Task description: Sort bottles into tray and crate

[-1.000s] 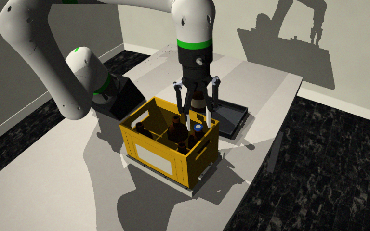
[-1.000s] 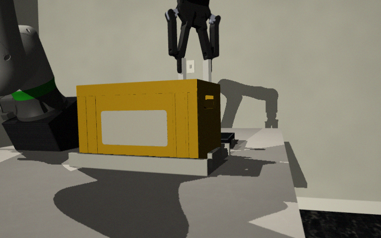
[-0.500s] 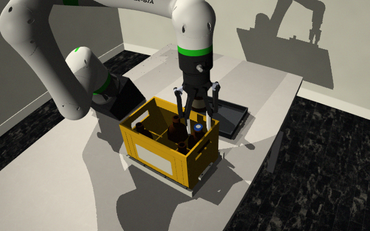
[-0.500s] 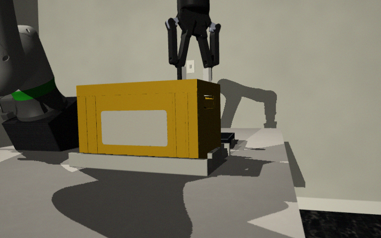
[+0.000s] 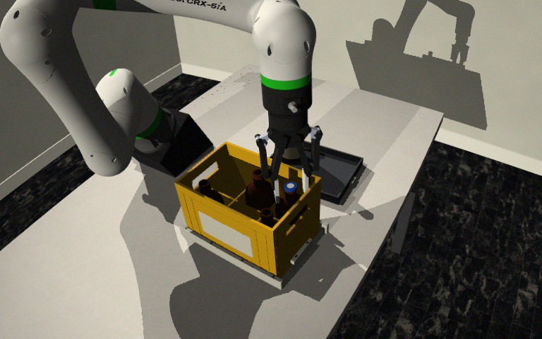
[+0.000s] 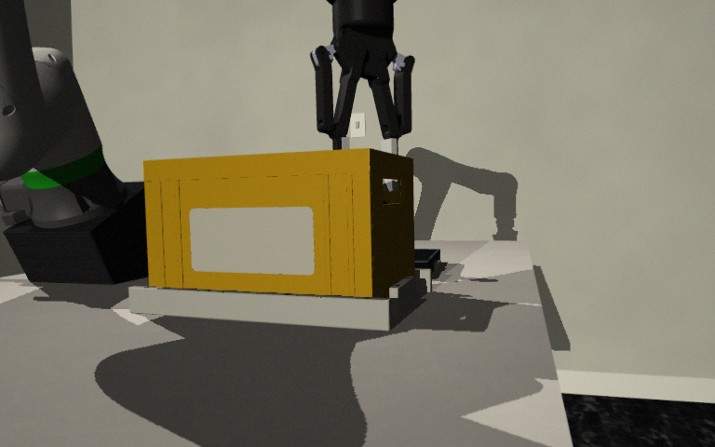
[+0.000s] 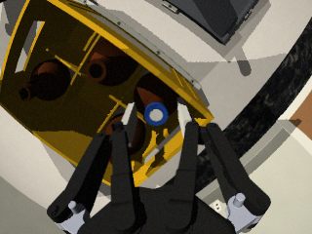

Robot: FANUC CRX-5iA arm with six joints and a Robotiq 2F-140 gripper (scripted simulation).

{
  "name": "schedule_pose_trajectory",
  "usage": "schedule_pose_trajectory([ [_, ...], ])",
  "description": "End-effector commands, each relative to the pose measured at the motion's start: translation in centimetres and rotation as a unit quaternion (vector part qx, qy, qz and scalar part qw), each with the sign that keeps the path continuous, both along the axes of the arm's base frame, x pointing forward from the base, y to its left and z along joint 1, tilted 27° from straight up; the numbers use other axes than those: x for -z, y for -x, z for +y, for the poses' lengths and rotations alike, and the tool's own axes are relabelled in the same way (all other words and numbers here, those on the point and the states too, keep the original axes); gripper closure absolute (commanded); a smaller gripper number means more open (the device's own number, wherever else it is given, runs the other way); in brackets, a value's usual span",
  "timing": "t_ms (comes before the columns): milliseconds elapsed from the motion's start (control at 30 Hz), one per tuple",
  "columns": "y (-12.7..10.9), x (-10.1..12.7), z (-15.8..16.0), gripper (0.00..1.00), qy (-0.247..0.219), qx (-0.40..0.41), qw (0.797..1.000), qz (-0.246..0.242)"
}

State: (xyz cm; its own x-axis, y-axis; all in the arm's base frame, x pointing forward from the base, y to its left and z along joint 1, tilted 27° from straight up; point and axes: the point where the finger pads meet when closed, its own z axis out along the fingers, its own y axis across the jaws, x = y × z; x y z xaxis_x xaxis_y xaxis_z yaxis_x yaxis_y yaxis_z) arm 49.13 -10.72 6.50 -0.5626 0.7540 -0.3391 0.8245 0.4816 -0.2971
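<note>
Three open bottles (image 5: 259, 194) (image 7: 50, 80) are crowding the blue-capped one (image 5: 290, 188) (image 7: 156, 113); the gripper (image 5: 291, 195) (image 7: 156, 108) is pointing down (half-open, apparently holding nothing)

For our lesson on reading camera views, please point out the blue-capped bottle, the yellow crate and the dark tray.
Blue-capped bottle (image 5: 290, 186) (image 7: 156, 114): top and wrist views, on its cap.
Yellow crate (image 5: 188, 203) (image 6: 258, 190) (image 7: 29, 122): all three views, on its wall.
Dark tray (image 5: 333, 176) (image 6: 427, 257) (image 7: 207, 15): all three views, on its floor.
</note>
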Motion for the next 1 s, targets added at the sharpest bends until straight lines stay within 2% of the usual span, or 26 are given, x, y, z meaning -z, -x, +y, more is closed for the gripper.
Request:
schedule_pose_trajectory([
  [0,-0.01,0.17,-0.08,0.62,0.000,0.000,1.000,0.000],
  [67,-0.01,0.17,-0.08,0.62,0.000,0.000,1.000,0.000],
  [100,-0.01,0.17,-0.08,1.00,0.000,0.000,1.000,0.000],
  [967,-0.01,0.16,-0.08,1.00,0.000,0.000,1.000,0.000],
])
